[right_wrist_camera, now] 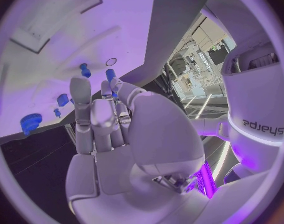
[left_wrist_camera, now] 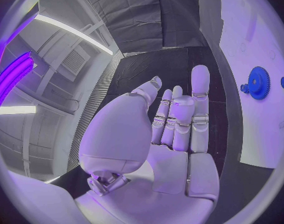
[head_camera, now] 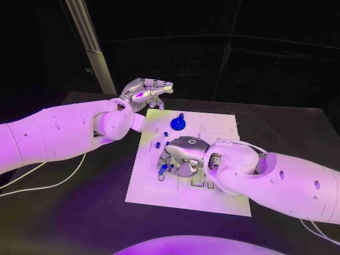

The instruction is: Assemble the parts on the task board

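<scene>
White arm (right_wrist_camera: 257, 99) beside right hand (right_wrist_camera: 117, 134) reads "sharpa".

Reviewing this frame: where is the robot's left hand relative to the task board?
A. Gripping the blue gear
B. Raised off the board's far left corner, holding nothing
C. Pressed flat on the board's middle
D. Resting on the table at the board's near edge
B: the left hand is up beyond the far left corner of the task board, fingers apart and empty, while the blue gear lies apart on the board.
</scene>
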You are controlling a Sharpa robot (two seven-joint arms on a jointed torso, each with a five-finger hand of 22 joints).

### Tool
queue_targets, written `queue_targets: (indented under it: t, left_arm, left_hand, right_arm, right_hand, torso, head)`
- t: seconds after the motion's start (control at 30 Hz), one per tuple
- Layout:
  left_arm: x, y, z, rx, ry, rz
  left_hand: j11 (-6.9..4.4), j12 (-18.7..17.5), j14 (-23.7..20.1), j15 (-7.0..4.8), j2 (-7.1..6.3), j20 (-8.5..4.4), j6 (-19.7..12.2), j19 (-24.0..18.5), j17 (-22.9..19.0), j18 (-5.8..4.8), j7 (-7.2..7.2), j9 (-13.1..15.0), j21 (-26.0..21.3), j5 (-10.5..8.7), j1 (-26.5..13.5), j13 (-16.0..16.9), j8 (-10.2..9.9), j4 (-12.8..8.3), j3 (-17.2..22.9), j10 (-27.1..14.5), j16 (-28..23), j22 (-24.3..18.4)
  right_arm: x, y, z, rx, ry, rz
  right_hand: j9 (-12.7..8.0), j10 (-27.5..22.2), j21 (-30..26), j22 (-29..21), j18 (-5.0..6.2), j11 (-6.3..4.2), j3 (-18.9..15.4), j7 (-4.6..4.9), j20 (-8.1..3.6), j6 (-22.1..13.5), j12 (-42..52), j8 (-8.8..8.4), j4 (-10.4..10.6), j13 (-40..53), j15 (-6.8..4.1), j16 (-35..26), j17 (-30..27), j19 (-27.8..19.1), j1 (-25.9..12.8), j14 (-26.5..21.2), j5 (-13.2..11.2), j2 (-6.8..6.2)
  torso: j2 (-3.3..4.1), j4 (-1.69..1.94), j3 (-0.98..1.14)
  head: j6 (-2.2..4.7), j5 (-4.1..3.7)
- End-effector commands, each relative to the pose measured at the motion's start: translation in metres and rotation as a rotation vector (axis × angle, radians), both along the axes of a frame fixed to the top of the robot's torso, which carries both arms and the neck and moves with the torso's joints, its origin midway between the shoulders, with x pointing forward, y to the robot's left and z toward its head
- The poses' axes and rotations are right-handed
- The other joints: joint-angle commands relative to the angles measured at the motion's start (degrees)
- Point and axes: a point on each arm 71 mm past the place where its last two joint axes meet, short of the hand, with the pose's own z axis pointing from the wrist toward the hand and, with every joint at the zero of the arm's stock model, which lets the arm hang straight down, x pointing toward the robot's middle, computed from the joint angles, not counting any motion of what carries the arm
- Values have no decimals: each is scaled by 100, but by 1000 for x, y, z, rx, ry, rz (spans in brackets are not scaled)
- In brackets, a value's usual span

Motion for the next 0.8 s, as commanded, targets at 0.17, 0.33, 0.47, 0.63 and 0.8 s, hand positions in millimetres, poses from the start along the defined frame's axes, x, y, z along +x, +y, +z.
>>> queue_targets:
  t: [0.17, 0.33, 0.47, 0.63, 0.8]
  left_arm:
    - [0, -1, 1, -8, -3, -13]
    - [0, -1, 1, -7, -2, -13]
    - [0, -1, 1, -7, -2, -13]
    - [0, 0, 1, -7, 0, -13]
    - [0, 0, 1, -7, 0, -14]
  left_hand:
    - [2, 27, -35, 9, 54, -36, -10, -6, -9, 65, 22, -8, -39, -9, 14, -8, 16, -34, -3, -53, 17, -4]
    - [2, 27, -35, 9, 54, -36, -10, -6, -9, 65, 22, -8, -39, -9, 14, -8, 16, -34, -3, -53, 17, -4]
    - [2, 27, -35, 9, 54, -36, -10, -6, -9, 65, 22, -8, -39, -9, 14, -8, 16, -34, -3, -53, 17, -4]
    - [2, 27, -35, 9, 54, -36, -10, -6, -9, 65, 22, -8, -39, -9, 14, -8, 16, -34, -3, -53, 17, -4]
    - [7, 35, -37, 12, 53, -34, -17, -7, -11, 65, 27, -9, -44, -12, 18, -11, 15, -36, -4, -67, 21, -8]
  right_arm:
    - [-2, 3, -4, -58, -2, 13]
    - [-3, 6, -5, -55, -1, 21]
    - [-3, 6, -6, -55, 1, 28]
    - [-5, 7, -6, -55, 3, 37]
    - [-5, 6, -7, -63, 6, 36]
  right_hand:
    - [12, -8, 17, 10, -83, 18, 36, 29, 33, 35, -32, 33, -5, 7, 40, 34, 10, 16, -43, 59, 28, -26]
    - [14, 0, 22, 17, -83, 15, 38, 25, 33, 42, -31, 36, -6, 8, 39, 41, 20, 18, -48, 61, 29, -25]
    - [16, 7, 28, 23, -84, 12, 42, 22, 33, 48, -31, 38, -8, 10, 38, 44, 22, 20, -51, 62, 31, -22]
    - [17, 12, 32, 30, -84, 10, 44, 19, 33, 54, -32, 41, -10, 11, 37, 47, 26, 22, -54, 63, 32, -20]
    - [19, 19, 41, 42, -85, 7, 46, 17, 33, 61, -32, 44, -13, 12, 35, 53, 33, 26, -58, 64, 33, -20]
  torso:
    - [1, 1, 0]
    - [5, 3, 1]
    - [-1, -4, -3]
    - [1, -10, 2]
    - [3, -6, 1]
  head:
    - [-6, 0]
    - [-5, 0]
    - [-9, 5]
    - [-12, 6]
    - [-8, -3]
